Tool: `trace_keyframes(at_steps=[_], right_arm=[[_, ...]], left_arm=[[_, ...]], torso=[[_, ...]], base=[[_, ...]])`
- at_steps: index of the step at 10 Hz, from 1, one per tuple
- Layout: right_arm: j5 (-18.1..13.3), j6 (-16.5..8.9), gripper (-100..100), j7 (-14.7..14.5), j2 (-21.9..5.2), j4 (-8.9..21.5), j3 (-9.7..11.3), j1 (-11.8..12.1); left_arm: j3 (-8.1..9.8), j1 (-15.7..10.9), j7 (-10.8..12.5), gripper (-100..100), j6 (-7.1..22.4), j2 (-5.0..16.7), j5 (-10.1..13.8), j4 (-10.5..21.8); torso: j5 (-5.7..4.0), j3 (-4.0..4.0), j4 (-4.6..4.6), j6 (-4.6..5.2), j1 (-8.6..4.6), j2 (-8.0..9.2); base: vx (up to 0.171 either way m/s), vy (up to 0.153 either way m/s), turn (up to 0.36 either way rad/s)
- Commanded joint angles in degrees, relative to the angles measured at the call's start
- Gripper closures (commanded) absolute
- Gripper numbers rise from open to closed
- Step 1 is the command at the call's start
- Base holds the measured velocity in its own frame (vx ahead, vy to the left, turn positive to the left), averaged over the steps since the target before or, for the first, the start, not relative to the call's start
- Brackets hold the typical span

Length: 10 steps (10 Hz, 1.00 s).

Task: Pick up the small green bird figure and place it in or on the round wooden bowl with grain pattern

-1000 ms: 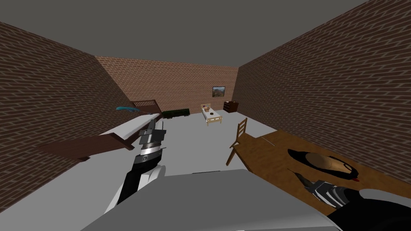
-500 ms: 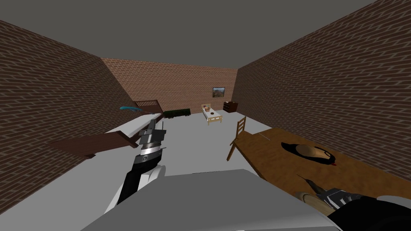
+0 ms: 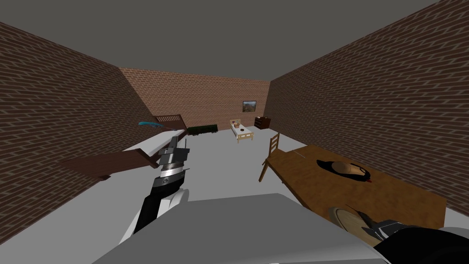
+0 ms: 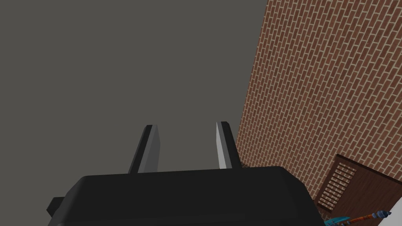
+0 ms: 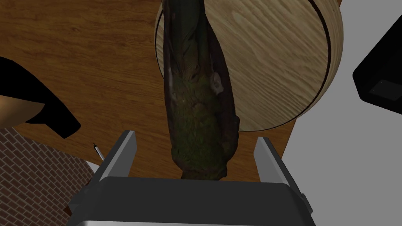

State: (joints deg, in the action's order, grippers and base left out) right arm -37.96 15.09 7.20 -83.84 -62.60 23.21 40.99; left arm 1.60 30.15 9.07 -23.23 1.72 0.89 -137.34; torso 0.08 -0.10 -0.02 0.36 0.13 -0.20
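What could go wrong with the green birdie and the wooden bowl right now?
1. The right claw is open and not touching the green bird, so the bird may drop wherever it hangs.
2. The bird is long: only its far part lies over the wooden bowl, its near end over the table, so it may tip out.
3. The bowl sits at the table's edge, next to grey floor; a nudge might knock it off.

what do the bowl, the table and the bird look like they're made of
Bowl: pale wood with a matte finish; curved grain lines run across it. Table: darker, reddish-brown wood with fine streaked grain and little shine. Bird: unclear; the surface is mottled dull green and brown and looks rough, so it may be painted resin or carved wood.
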Motion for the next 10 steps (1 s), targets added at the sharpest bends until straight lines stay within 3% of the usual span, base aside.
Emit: trace_keyframes(at_steps=[1,3,4,5,7,8,9,10], right_arm=[[0.0,0.0,-100,0.0,0.0,0.0,0.0,0.0],[0.0,0.0,-100,0.0,0.0,0.0,0.0,0.0],[0.0,0.0,0,0.0,0.0,0.0,0.0,0.0],[0.0,2.9,-100,-2.0,0.7,2.9,0.6,-2.9],[0.0,3.2,-100,-2.0,0.7,4.7,0.6,-3.1],[0.0,6.0,-100,-3.9,1.5,7.0,1.3,-5.6],[0.0,6.5,-100,-3.9,1.5,8.6,1.3,-6.2],[-0.1,8.7,-100,-5.9,2.2,10.8,1.9,-8.8]], left_arm=[[0.00,0.0,0.0,0,0.0,0.0,0.0,0.0],[0.00,0.0,0.0,0,0.0,0.0,0.0,0.0],[0.00,0.0,0.0,0,0.0,0.0,0.0,0.0],[0.00,0.0,0.0,0,0.0,0.0,0.0,0.0],[0.00,0.0,0.0,0,0.0,0.0,0.0,0.0],[0.00,0.0,0.0,0,0.0,0.0,0.0,0.0],[0.00,0.0,0.0,0,0.0,0.0,0.0,0.0],[0.00,0.0,0.0,0,0.0,0.0,0.0,0.0]], torso=[[0.00,0.00,0.00,0.00,0.00,0.00],[-0.01,-0.04,-0.02,0.00,-0.03,-0.07],[-0.01,-0.05,-0.02,-0.01,-0.03,-0.08],[-0.01,-0.05,-0.02,-0.01,-0.03,-0.08],[0.01,-0.07,-0.03,0.00,0.07,-0.11],[0.04,-0.06,-0.02,-0.02,0.04,-0.11],[0.05,-0.08,-0.02,-0.06,0.06,-0.14],[0.06,-0.09,-0.02,-0.05,0.07,-0.16]], base=[[0.000,0.000,0.000],[0.000,0.000,0.000],[0.000,0.000,0.000],[0.005,0.024,-0.024],[0.006,0.027,-0.015],[0.007,0.027,-0.032],[0.010,0.029,-0.013],[0.013,0.041,-0.035]])
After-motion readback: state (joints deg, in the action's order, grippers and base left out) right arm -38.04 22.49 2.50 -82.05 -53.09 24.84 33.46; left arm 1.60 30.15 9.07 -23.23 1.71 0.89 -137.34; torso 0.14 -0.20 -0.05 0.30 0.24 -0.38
